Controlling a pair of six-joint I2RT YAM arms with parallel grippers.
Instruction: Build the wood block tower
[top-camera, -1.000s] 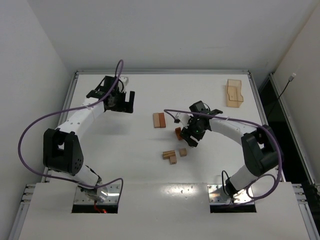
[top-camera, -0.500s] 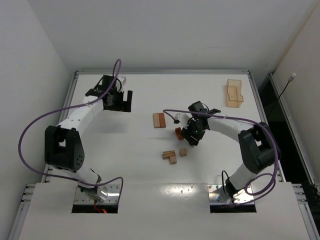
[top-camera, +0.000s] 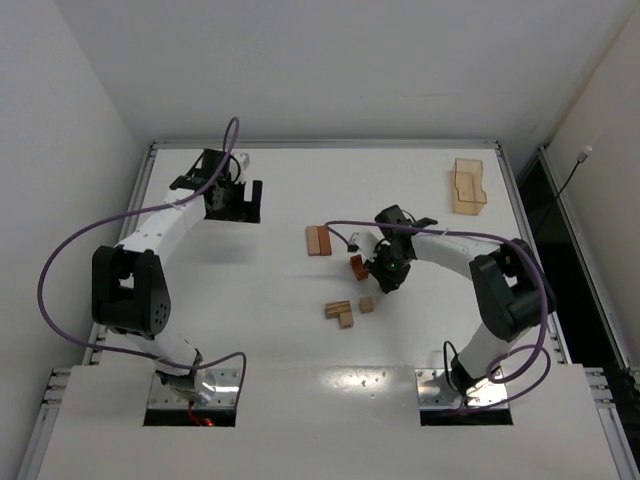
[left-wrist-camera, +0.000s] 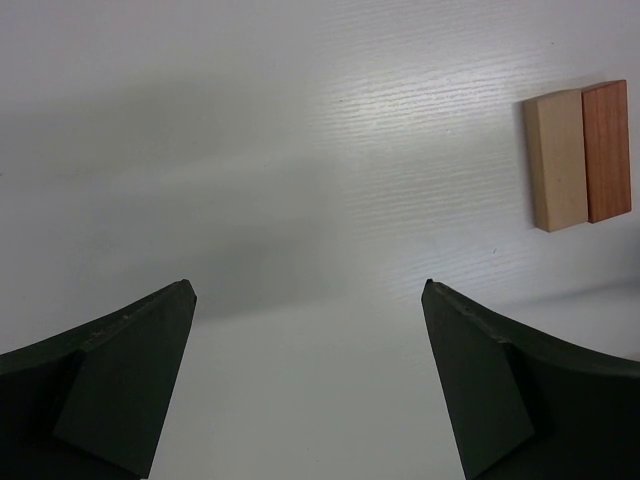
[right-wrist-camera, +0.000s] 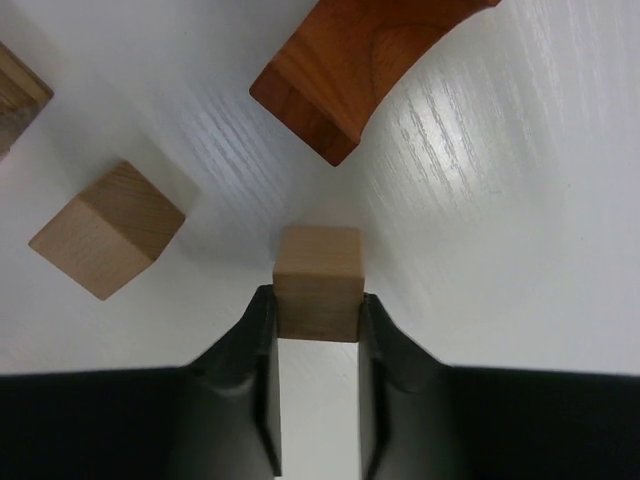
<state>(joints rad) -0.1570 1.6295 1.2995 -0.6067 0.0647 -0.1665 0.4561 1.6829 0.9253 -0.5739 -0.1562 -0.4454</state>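
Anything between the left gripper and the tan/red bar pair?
Nothing visible. The left gripper is open, and only bare table lies between it and the bar pair, ahead and toward the right edge of its wrist view.

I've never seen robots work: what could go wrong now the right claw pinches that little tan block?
The right claw holds the tan block only at its very tips, so it might slip or twist when lifted. The reddish arched block lies close ahead and the tan cube nearby; either could get bumped.
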